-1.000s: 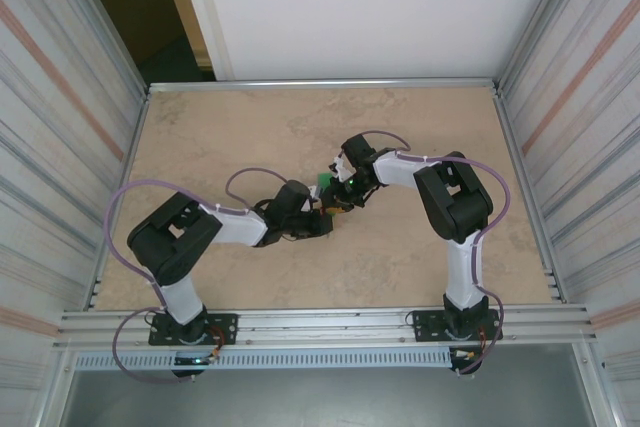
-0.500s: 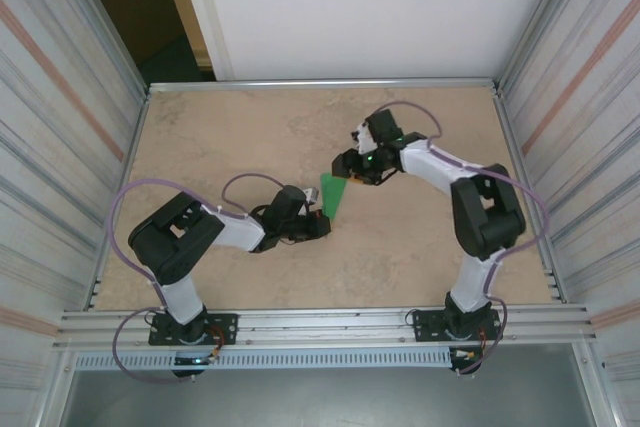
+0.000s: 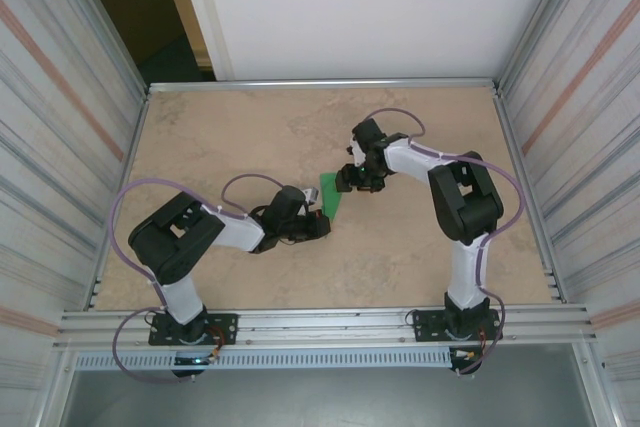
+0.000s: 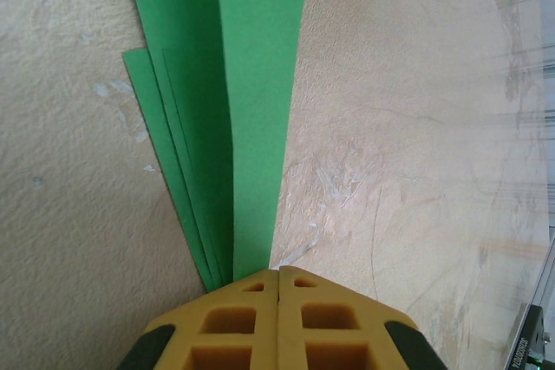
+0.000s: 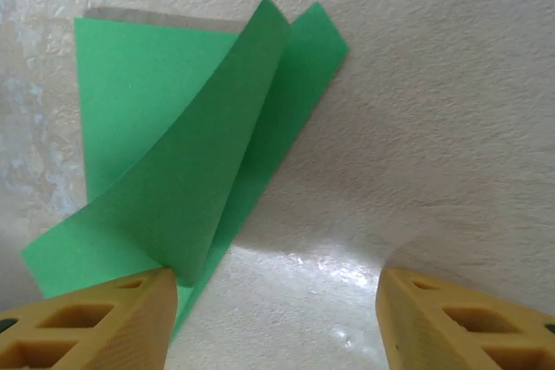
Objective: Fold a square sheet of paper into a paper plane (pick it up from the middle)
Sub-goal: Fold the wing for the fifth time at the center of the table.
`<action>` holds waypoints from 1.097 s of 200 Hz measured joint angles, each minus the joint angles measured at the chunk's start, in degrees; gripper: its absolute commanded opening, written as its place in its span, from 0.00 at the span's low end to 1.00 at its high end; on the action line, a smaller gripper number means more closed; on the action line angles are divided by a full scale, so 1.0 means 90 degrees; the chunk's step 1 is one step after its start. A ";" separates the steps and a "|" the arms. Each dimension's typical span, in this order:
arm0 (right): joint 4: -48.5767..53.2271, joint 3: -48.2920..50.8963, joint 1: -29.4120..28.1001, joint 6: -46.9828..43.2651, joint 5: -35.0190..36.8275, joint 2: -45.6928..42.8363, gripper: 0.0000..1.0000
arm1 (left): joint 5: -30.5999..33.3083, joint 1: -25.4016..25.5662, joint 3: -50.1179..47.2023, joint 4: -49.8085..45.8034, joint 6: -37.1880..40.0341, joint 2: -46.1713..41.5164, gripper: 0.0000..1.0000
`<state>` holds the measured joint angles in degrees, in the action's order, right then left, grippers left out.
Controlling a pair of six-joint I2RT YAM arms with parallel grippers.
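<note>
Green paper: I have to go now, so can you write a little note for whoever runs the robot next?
Left gripper: fingers shut on the narrow tip of the folded green paper, which lies on the table.
Right gripper: open, fingers wide apart at the paper's wide end, gripping nothing.
Done: the paper is folded into a layered, tapering wedge.
Left: one flap curls up off the layers. It probably needs pressing flat, then any last folds.
</note>
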<state>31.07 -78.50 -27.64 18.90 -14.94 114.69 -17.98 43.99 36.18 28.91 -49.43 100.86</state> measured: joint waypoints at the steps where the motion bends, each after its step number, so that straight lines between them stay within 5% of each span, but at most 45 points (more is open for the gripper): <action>1: 0.0002 -0.0010 -0.0005 -0.0002 0.0000 0.0002 0.63 | -0.0002 0.0000 0.0000 0.0002 0.0000 0.0000 0.00; 129: 0.1428 -0.1588 -0.0952 0.0163 0.2025 0.1064 0.68 | -0.0044 -0.0019 0.0002 0.0015 -0.0017 0.0015 0.00; 219: 0.1838 -0.1943 -0.1107 0.0396 0.2378 0.1360 0.66 | -0.0044 -0.0121 0.0109 -0.0561 0.0034 -0.0821 0.03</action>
<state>47.62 -95.98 -37.60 22.46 6.46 126.93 -18.37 42.89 37.17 23.86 -49.12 93.47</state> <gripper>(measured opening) 0.667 0.052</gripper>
